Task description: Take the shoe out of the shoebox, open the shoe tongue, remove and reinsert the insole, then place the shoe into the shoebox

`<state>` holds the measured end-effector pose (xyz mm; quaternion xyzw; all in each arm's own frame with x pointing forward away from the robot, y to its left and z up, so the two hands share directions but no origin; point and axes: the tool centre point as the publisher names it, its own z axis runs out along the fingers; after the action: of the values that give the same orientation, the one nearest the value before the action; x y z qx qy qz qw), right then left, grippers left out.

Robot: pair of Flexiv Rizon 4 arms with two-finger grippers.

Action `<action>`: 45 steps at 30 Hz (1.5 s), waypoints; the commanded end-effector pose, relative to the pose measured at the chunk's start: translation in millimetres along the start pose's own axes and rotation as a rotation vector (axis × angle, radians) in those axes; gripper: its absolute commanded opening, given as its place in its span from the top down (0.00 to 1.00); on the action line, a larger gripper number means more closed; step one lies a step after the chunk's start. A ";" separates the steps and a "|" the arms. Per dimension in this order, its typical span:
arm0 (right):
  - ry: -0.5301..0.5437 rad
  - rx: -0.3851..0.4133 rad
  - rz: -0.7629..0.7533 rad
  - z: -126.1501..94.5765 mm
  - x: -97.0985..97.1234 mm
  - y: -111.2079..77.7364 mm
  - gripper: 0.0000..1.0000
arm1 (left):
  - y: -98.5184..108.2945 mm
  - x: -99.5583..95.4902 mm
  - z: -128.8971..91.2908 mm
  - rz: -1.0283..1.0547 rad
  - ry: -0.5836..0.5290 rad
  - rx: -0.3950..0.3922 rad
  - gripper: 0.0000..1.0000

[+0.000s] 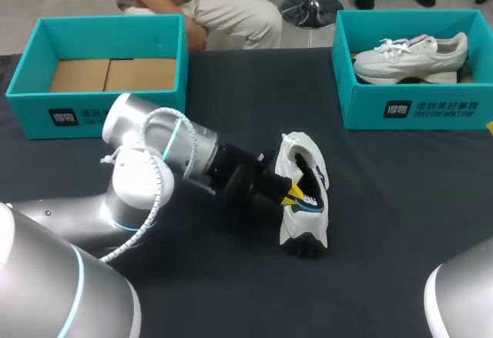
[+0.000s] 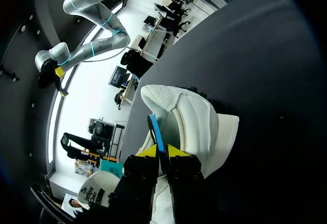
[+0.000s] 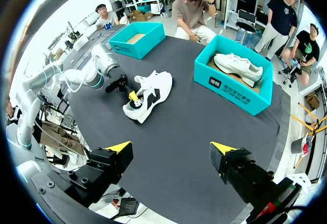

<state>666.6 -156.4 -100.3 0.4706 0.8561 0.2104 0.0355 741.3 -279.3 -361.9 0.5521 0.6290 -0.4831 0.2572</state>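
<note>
Nearest, high over the near edge of the tabletop (image 1: 231,84): right gripper (image 3: 171,148), fingers spread wide, nothing between them, well apart from everything else. Further in, at the middle of the tabletop: white shoe (image 2: 194,122), out of any box, standing on its sole with the opening turned up, at the left gripper (image 2: 163,153). At that opening, fingers pressed almost together, pinching a thin blue strip (image 2: 155,129) from both sides. Hard to tell whether insole edge or tongue lining; judging by its flat, narrow shape and its reach down into the shoe, more likely the insole. Judged step, then: insole work, with the takeout done and the return to a box not yet begun. Called for next, probably: a release of the strip, then a new grip with the same gripper. Farthest, along the far edge: two teal boxes. At the far left corner, left shoebox (image 1: 35,107), only a brown cardboard liner (image 1: 112,75) inside, presumably the one meant for the shoe. At the far right corner, right shoebox (image 1: 370,111), with a second white shoe (image 1: 412,55) resting upright in it.
</note>
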 end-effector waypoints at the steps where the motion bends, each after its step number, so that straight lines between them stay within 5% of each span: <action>1: 0.002 0.006 0.001 0.1 -1.1 2.3 0.00 | -1.0 -1.8 -6.7 0.006 -0.008 -0.007 0.60; 2: 0.002 0.006 0.001 0.1 -1.1 2.3 0.00 | -1.3 -2.9 -8.0 0.007 -0.012 -0.009 0.51; 3: 0.002 0.006 0.001 0.1 -1.1 2.3 0.00 | -1.7 -4.1 -9.3 0.006 -0.015 -0.008 0.22; 6: 0.002 0.006 0.001 0.1 -1.1 2.3 0.00 | -2.9 -6.4 -12.0 0.009 -0.021 -0.008 0.00; 28: 0.002 0.006 0.001 0.1 -1.1 2.3 0.00 | -7.3 -42.1 -40.1 -0.045 -0.038 0.060 0.00; 32: 0.002 0.006 0.001 0.1 -1.1 2.3 0.00 | -10.4 -47.9 -52.9 -0.134 0.087 0.123 0.00; 42: 0.002 0.006 0.001 0.1 -1.1 2.3 0.00 | -30.0 -60.0 -81.8 -0.172 0.449 0.071 0.00; 45: 0.002 0.006 0.001 0.1 -1.1 2.3 0.00 | -30.0 -60.0 -81.8 -0.172 0.449 0.071 0.00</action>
<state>666.5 -156.4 -100.3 0.4707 0.8561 0.2105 0.0355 747.8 -232.8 -279.1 0.5662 0.6868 -0.4442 0.1019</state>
